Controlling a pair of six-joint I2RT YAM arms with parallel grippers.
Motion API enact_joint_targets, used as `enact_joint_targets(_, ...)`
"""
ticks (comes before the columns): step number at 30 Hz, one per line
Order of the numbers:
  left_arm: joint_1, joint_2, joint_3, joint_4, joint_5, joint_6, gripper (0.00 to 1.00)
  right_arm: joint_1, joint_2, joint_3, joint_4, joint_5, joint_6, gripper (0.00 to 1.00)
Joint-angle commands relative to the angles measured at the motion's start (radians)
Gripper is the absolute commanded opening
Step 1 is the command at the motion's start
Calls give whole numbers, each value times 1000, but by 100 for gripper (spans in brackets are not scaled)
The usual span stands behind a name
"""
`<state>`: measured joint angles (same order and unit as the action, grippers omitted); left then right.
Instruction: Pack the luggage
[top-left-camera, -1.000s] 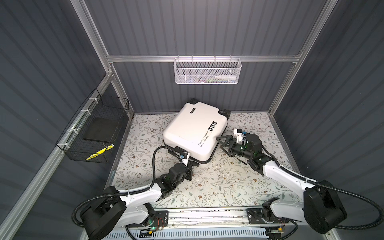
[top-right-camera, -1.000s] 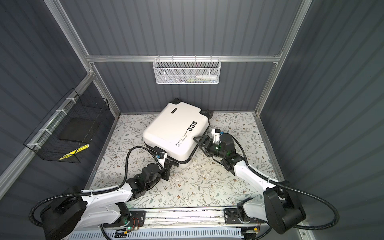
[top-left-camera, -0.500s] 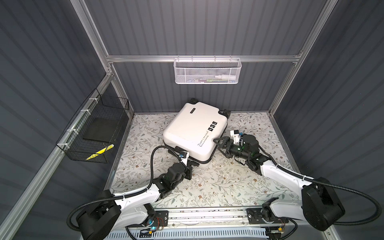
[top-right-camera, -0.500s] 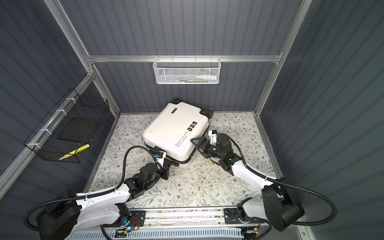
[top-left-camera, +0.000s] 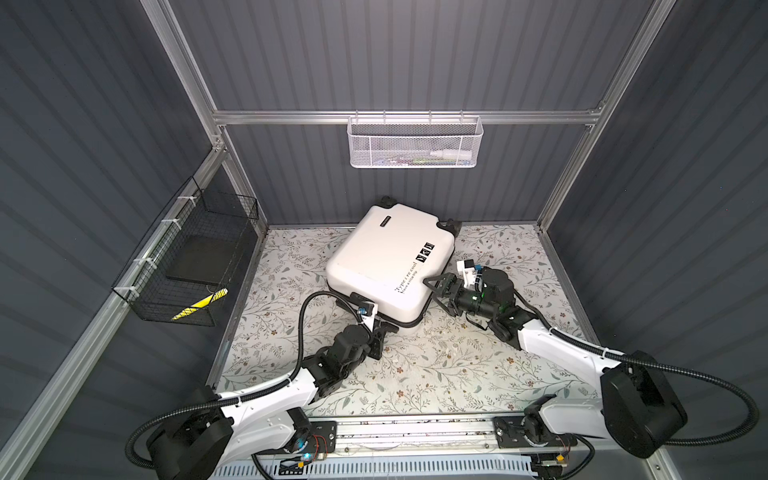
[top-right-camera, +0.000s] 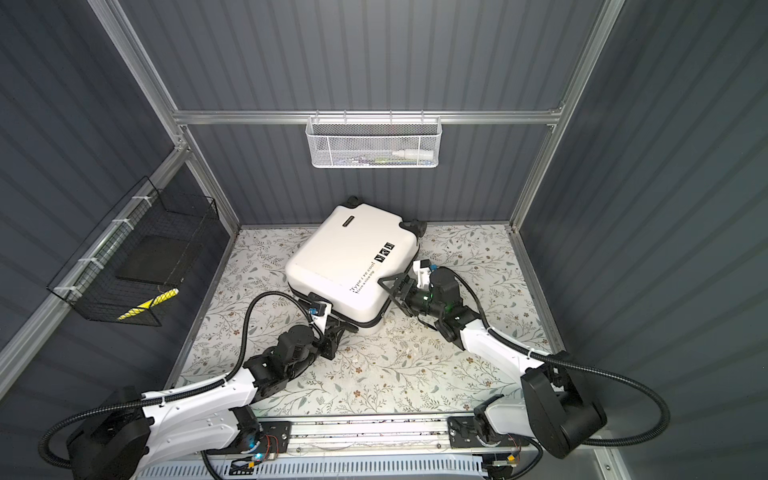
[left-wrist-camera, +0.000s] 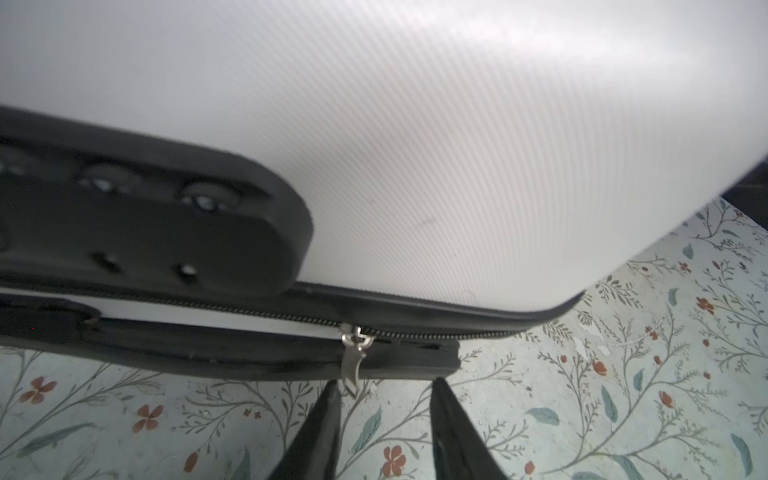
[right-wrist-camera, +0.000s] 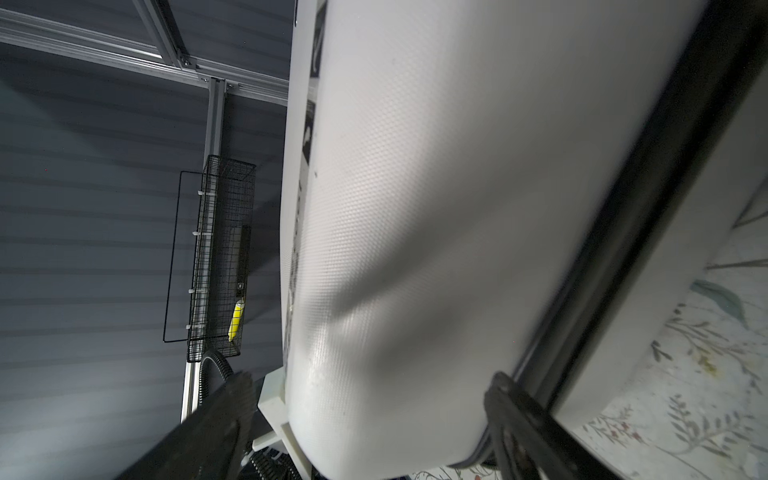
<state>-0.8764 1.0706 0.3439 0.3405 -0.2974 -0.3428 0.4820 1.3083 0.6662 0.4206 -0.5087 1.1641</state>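
One suitcase (top-left-camera: 386, 266) lies flat, wheels toward frame top, axis slanting lower-left; left fingers (left-wrist-camera: 316, 432) part-open, empty, below; right fingers (right-wrist-camera: 523, 419) wide astride its right edge.

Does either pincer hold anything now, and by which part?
Nothing is gripped. The left pincer is open beside the silver zipper pull of the white hard-shell suitcase; the right pincer straddles its upper shell, open.

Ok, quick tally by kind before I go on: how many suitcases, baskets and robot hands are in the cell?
Suitcase: 1
Baskets: 2 (white mesh basket, black wire basket)
Hands: 2 (left hand, right hand)
Total: 5
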Motion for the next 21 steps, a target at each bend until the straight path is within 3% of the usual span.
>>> enact_joint_targets(1,4,2,-12,14,-31,13,39,7,13,23,26,2,-1,89)
enact_joint_targets(14,105,110,18,98,93,16,24,9,23,22,30,5,-1,89)
enact_joint_targets(21,109,154,33,122,142,20,25,8,37,26,35,2,-1,89)
